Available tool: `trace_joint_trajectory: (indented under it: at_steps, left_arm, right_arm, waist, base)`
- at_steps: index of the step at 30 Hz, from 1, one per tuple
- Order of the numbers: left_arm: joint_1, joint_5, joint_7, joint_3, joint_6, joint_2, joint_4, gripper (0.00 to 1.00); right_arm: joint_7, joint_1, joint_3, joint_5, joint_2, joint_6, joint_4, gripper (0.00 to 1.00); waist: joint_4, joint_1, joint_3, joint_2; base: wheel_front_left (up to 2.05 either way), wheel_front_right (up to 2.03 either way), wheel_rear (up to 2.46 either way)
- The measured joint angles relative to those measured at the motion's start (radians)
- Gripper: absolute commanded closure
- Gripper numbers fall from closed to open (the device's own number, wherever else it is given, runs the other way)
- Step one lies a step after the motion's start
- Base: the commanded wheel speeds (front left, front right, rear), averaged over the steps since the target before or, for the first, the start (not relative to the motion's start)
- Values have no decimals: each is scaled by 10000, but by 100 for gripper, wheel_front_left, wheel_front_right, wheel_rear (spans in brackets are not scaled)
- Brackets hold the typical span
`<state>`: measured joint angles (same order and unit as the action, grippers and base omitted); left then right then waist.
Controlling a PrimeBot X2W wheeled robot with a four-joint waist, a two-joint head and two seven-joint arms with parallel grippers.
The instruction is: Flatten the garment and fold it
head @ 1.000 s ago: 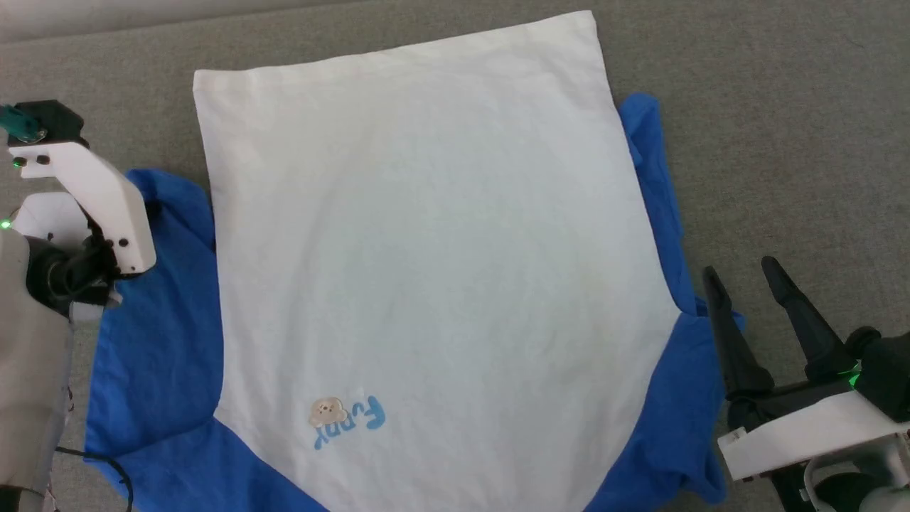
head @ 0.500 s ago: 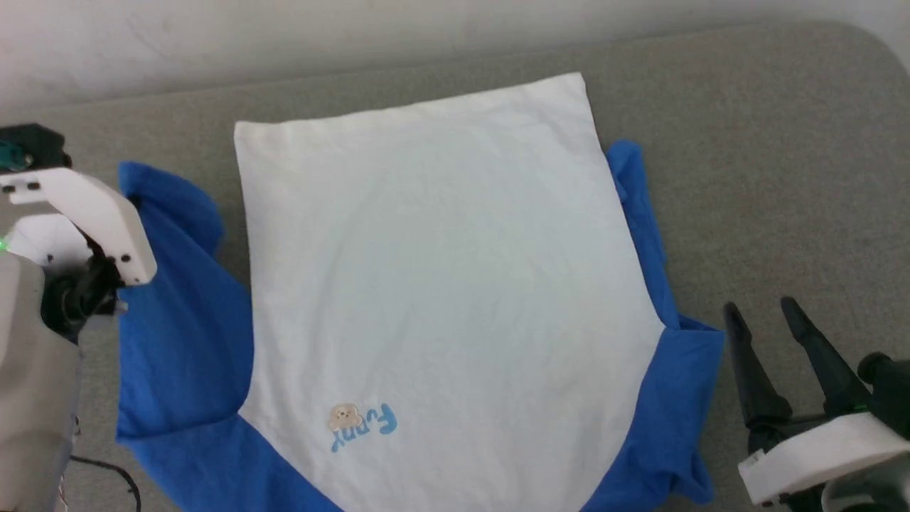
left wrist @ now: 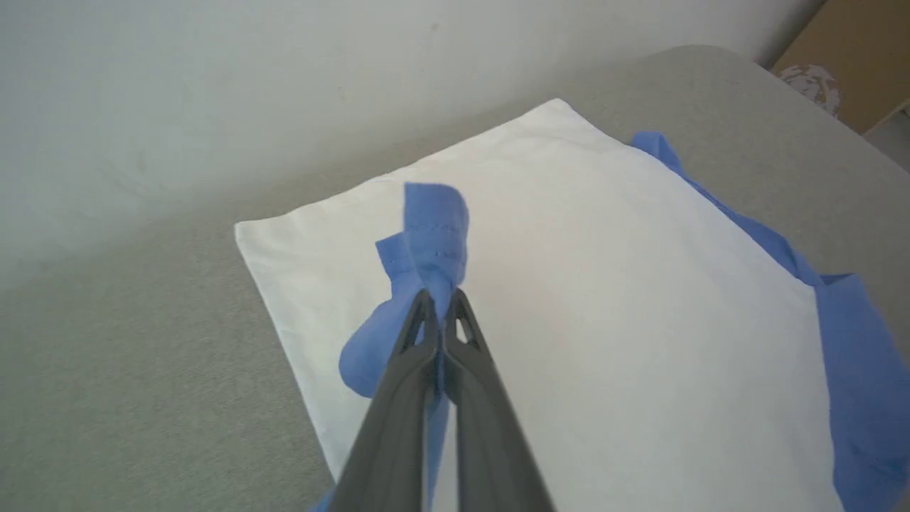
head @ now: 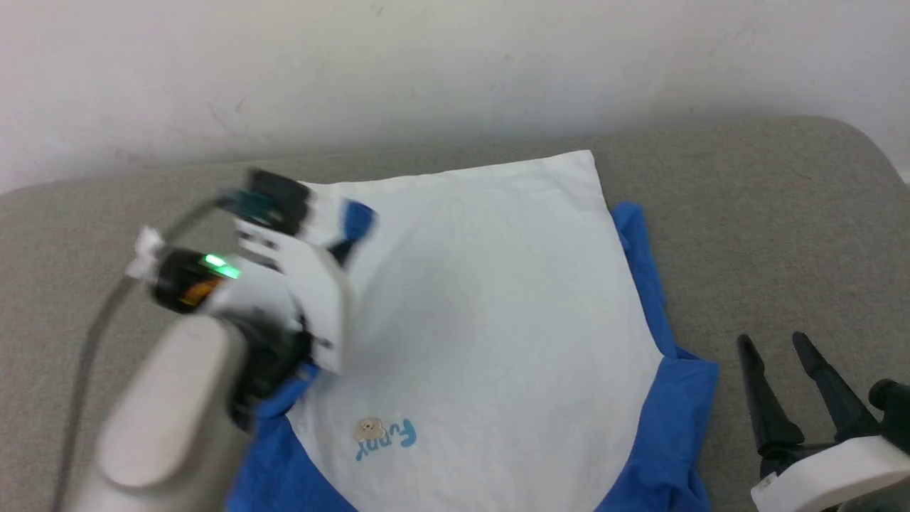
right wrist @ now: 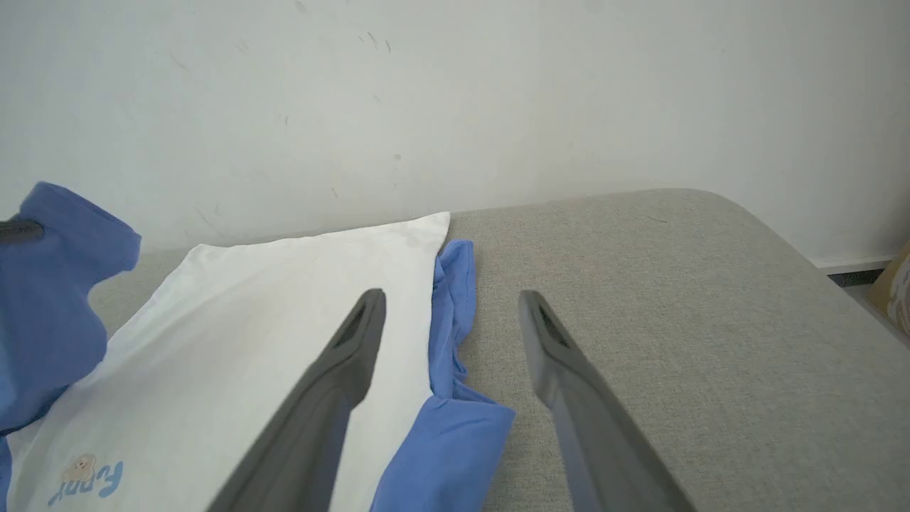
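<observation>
The garment [head: 483,299] is lying spread on the grey surface [head: 782,213] ahead of both tools. Its white body is looking smooth and flat, with the blue lettering [head: 398,435] and tan emblem [head: 370,429] facing up at the end nearest the robot, so the flattening appears largely done and the folding is only beginning. The left tool [left wrist: 441,302] is clenching one blue sleeve [left wrist: 426,235] between its fingertips, with the cuff standing up just beyond the tips. It is holding that sleeve lifted above the white body, near the far corner on its own side. Judging from this, the first fold, bringing this sleeve in across the body, is happening now and is not yet laid down. The right tool [head: 771,340] is hovering with its fingers spread apart and nothing between them, above bare surface just beside the garment's blue shoulder on that side. The other sleeve [right wrist: 451,284] is lying bunched along the body's edge, just ahead of the right tool's inner finger and partly tucked under the white cloth, and it seems to be waiting for its own fold inward. Once both sleeves are in, the body is probably going to need folding across itself, hem toward collar, and nothing of that is showing as begun.
</observation>
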<state>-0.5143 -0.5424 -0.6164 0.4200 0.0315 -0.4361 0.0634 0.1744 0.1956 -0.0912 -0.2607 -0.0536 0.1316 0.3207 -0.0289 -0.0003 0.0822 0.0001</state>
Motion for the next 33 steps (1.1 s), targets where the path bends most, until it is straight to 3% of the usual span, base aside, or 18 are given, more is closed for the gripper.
trace_joint_trajectory:
  at_steps: [4,11,14,21,22,23,29,33]
  left_arm:
    - [465,90,19,1124,-27,1124,102,100]
    - [632,364,1501,2334,-109,3141,1705,100]
    - [653,510,2071,2878,-334,3509,2531,100]
    - [1080,571,2882,4205,-1018,3747,3651,100]
    - [1086,531,3012,4347,-1087,3770,3724,87]
    - [1086,487,3181,4458,-1133,3779,3764,4]
    - [1057,362,4867,4656,-1290,3800,3319,0]
    - [1027,353,6071,4272,-1097,3812,2525,0]
  right_arm:
    - [10,-13,-65,-33,2,0,8,0]
    - [25,-84,-73,-50,4,0,29,0]
    - [23,-113,-67,-127,2,0,36,0]
    - [13,-130,-63,-228,4,-2,-48,0]
    - [13,-145,-48,-230,4,0,-82,0]
    - [13,-186,-36,-230,6,0,-115,0]
    - [27,-309,-56,-222,6,0,-176,0]
    - [123,-272,-59,-217,6,0,-203,0]
  waist:
    - [-181,3,5,0]
    - [-742,3,369,0]
    - [-930,4,601,0]
    - [-1082,5,1047,-1]
    - [-1055,5,1066,0]
    - [-1022,5,1072,0]
    - [-805,4,847,-1]
    - [-647,4,529,0]
  base:
    - [0,0,0]
    - [0,0,0]
    - [0,0,0]
    - [0,0,0]
    - [0,0,0]
    - [0,0,0]
    - [0,0,0]
    - [0,0,0]
